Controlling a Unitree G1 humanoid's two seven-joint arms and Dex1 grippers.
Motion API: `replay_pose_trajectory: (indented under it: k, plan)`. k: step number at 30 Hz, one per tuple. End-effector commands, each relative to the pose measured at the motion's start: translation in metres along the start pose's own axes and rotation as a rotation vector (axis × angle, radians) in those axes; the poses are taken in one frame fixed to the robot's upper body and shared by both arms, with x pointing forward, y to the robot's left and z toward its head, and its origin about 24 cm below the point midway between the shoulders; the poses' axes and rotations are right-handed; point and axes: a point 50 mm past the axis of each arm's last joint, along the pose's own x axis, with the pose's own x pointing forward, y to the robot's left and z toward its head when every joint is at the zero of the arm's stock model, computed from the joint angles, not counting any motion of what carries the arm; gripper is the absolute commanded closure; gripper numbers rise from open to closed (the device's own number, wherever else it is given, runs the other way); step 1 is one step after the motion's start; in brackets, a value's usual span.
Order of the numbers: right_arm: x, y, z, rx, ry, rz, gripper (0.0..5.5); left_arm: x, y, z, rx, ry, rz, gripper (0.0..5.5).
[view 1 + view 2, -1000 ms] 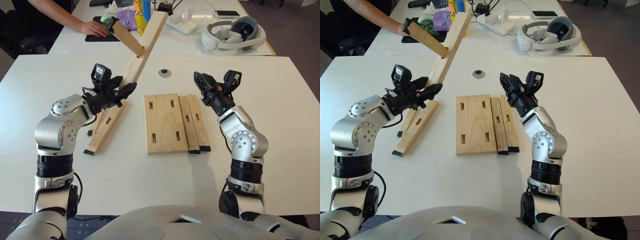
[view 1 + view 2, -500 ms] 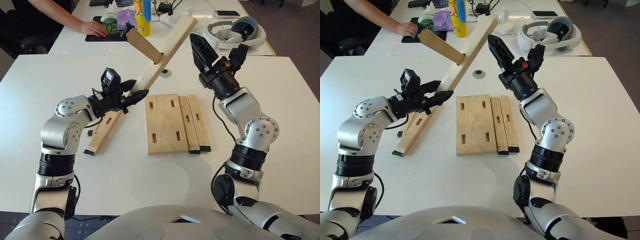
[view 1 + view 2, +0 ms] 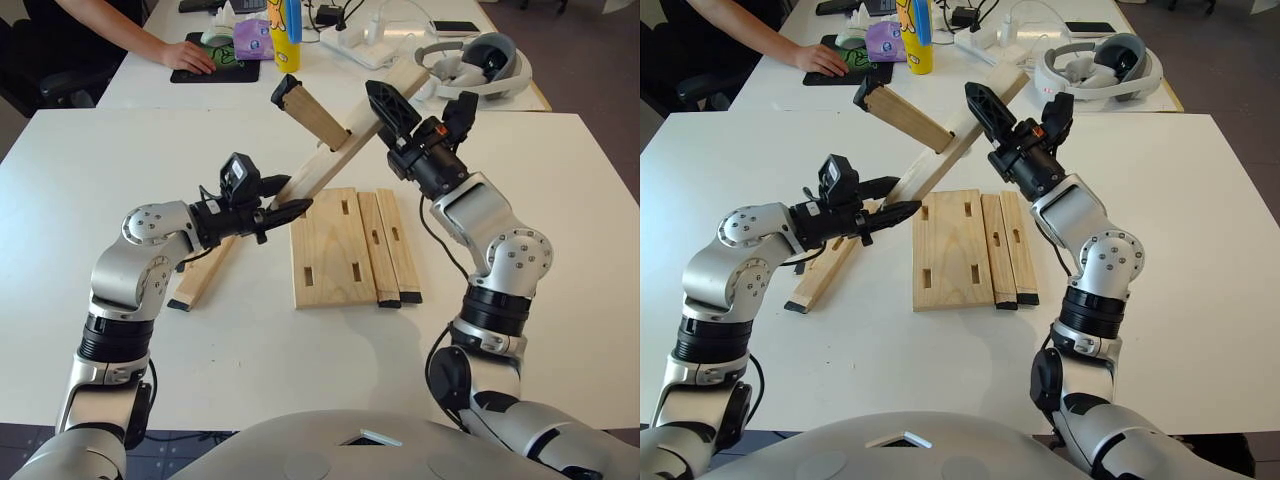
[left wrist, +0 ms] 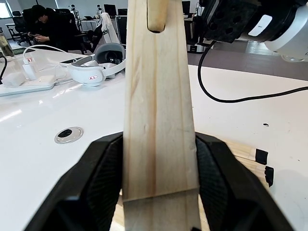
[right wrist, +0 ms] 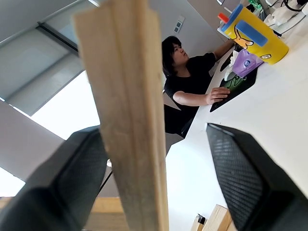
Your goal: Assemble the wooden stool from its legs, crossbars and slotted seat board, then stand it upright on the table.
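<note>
Progress: early. Seat board (image 3: 325, 245) flat mid-table (image 3: 560, 200), slots unfilled. Two loose bars (image 3: 388, 245) lie at its 3 o'clock, spare leg (image 3: 205, 275) at 9. Left hand (image 3: 285, 195) clamps raised leg (image 3: 345, 155), one crossbar (image 3: 312, 112) plugged in, slanting toward 1 o'clock over the board's far edge. Right hand (image 3: 418, 95) wide, straddling that leg's top. Most joints left, by my read.

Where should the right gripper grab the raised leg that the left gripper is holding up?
Probably the free top end of the raised leg, above the crossbar plugged into it; the left gripper clamps its lower part. Come from the robot's right, as the right gripper sits, fingers straddling the leg.
</note>
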Motion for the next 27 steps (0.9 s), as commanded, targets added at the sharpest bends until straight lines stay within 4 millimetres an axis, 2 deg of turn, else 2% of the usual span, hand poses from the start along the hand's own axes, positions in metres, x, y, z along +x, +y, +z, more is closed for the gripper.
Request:
replay_pose_trajectory:
  k: [1,11,21,22,27]
  plan:
    - [0.003,0.005,0.003,0.000,0.011,0.021,2.84,-0.002,0.001,0.000,0.032,0.007,0.015,3.38]
    - [0.001,0.000,0.001,-0.034,0.014,-0.019,4.42,-0.001,-0.004,-0.007,0.029,0.022,0.001,3.38]
    - [-0.001,-0.005,0.004,-0.011,0.005,-0.038,4.46,-0.001,0.000,-0.010,0.074,0.029,0.064,3.38]
    - [-0.001,-0.005,0.003,-0.009,0.004,-0.037,4.46,0.000,0.000,-0.010,0.071,0.018,0.074,3.02]
    - [-0.001,-0.010,0.009,-0.056,-0.046,-0.097,4.46,-0.001,-0.001,-0.006,0.017,-0.063,0.114,2.38]
